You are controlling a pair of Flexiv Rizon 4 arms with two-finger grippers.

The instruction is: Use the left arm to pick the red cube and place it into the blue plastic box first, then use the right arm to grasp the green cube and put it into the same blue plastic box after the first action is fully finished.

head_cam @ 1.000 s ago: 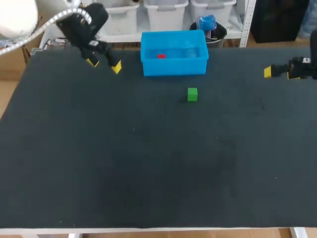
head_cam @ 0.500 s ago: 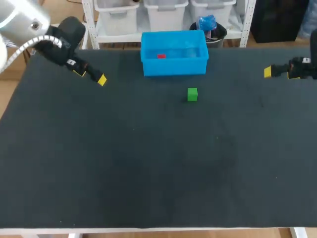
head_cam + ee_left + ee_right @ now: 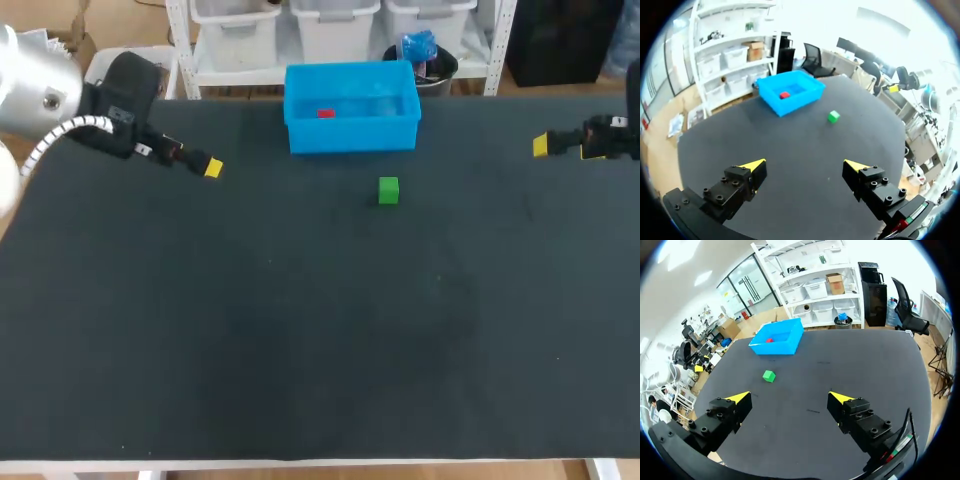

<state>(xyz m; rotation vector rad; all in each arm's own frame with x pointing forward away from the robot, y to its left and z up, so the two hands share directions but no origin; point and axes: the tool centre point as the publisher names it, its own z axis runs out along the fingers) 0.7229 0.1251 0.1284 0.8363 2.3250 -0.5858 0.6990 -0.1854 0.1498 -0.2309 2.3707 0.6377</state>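
The red cube [image 3: 325, 113] lies inside the blue plastic box [image 3: 351, 131] at the table's far middle; it also shows in the left wrist view [image 3: 784, 95] and the right wrist view [image 3: 770, 340]. The green cube [image 3: 388, 190] sits on the black table just in front of the box, far ahead of both grippers [image 3: 833, 116] [image 3: 769, 375]. My left gripper [image 3: 195, 160] hovers at the far left, open and empty [image 3: 805, 167]. My right gripper [image 3: 560, 146] hangs at the far right edge, open and empty [image 3: 788, 397].
The black table [image 3: 300, 330] stretches wide in front of the box and cube. The blue box [image 3: 789, 91] [image 3: 778, 342] stands against the table's far edge.
My left arm has drawn back from beside the box toward the far left, its gripper open and empty throughout. The right arm, both cubes and the box have not moved.
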